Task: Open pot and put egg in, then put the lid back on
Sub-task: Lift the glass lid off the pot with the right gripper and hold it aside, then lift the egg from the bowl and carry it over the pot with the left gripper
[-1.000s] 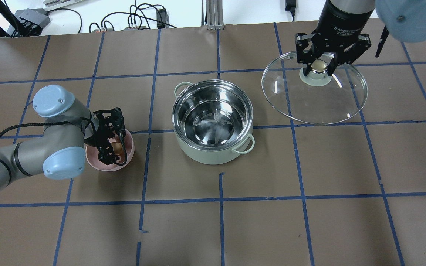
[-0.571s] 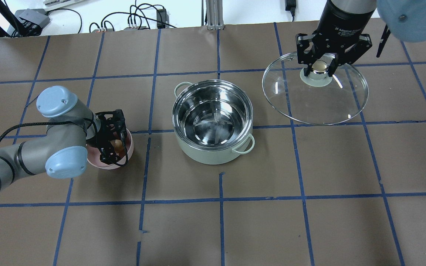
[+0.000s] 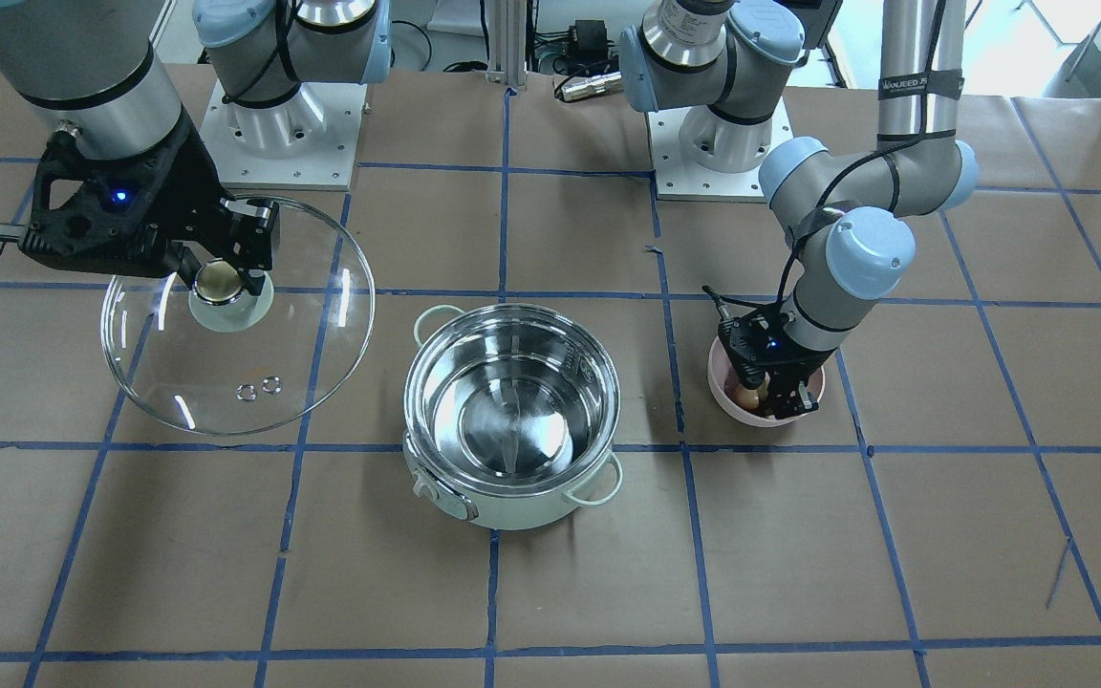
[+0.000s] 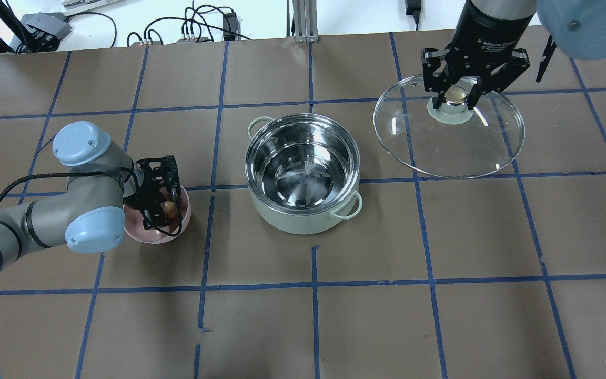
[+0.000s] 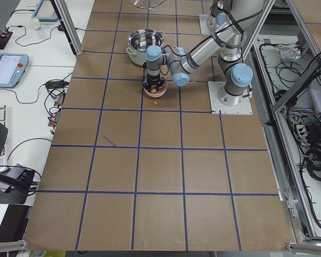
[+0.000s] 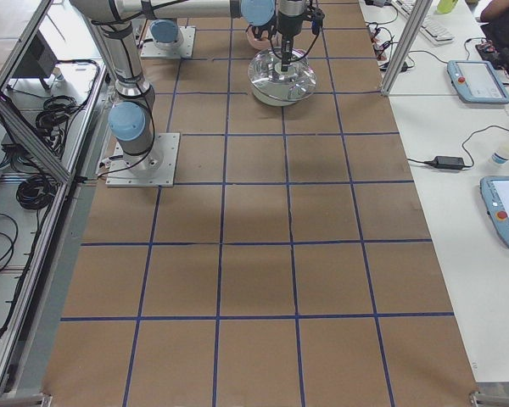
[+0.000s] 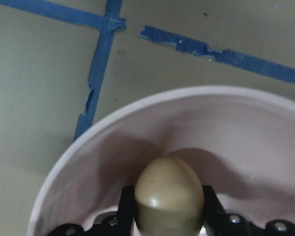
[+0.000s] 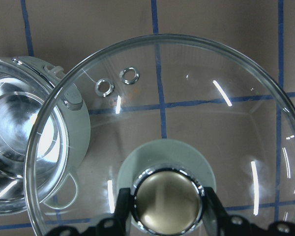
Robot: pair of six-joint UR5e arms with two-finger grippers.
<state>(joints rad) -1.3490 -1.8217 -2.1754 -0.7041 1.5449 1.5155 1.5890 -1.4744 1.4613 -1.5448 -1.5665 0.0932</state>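
The mint-green pot [image 4: 298, 223] stands open at the table's middle, its steel inside empty; it also shows in the front view [image 3: 512, 511]. My left gripper [image 4: 163, 210] reaches down into a pink bowl [image 4: 140, 234] and is shut on the tan egg [image 4: 168, 207]. The left wrist view shows the egg [image 7: 169, 196] pinched between the fingers just over the bowl's floor [image 7: 88, 162]. My right gripper [image 4: 455, 97] is shut on the brass knob of the glass lid [image 4: 455, 152] and holds it in the air to the right of the pot. The right wrist view shows the lid [image 8: 187, 113] too.
The brown table is marked with a blue tape grid [image 4: 313, 284]. Cables and power bricks [image 4: 192, 26] lie past the far edge. The arm bases [image 3: 283, 124] stand on the robot's side. The pink bowl sits about one grid square left of the pot.
My left arm has shifted slightly over the pink bowl, with the gripper staying at the egg. The right gripper and the lid have hardly moved.
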